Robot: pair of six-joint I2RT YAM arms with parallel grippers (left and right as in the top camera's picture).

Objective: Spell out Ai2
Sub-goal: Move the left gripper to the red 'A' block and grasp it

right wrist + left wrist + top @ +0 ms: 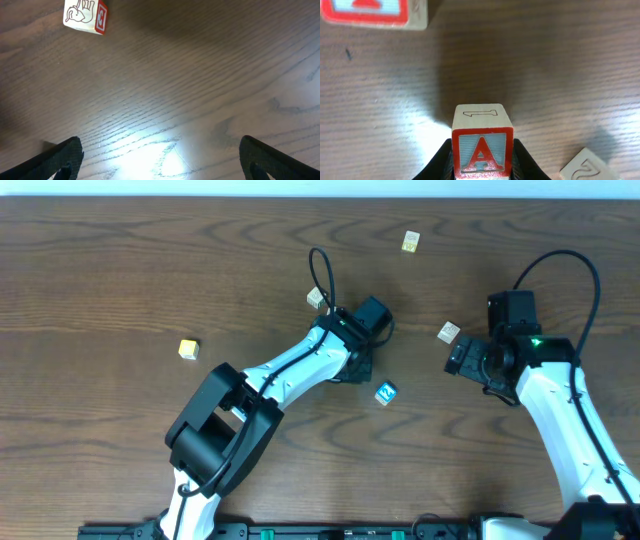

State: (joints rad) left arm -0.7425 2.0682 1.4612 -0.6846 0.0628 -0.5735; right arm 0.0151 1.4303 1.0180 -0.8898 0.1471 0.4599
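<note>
Left gripper [482, 164] is clenched on a small wooden cube w/ a red A on a pale blue, red-framed face [482, 142]. Its black fingers [441, 161] press the cube's two sides. The cube sits upright, A toward the wrist cam, and the top face carries an outlined 1. Can't tell whether its base touches the dark brown wood-grain table [120, 260]. In the left wrist view a tan wooden cube w/ an outlined 2 [582, 169] lies tilted at lower right, near the held cube but apart from it. A red-framed pale blue wooden cube [375, 12] sits at the top-left edge, cut off by the frame, letter not readable. Overhead, the left arm reaches to approx the table's middle. A blue-topped cube [386, 392] lies just beside the arm's end on the near-right side, and a pale wooden cube [318, 298] lies just past it on the far side. A yellow cube [188, 349] is well apart to the left, and a pale yellow cube [411, 242] is near the far edge. Right gripper [160, 150] is spread wide w/ nothing between the fingers [65, 157], hovering over bare tabletop. A pale wooden cube w/ a line-drawn mouse and a red-framed side [86, 16] rests on the table well ahead of it, at the top left of the right wrist view.
</note>
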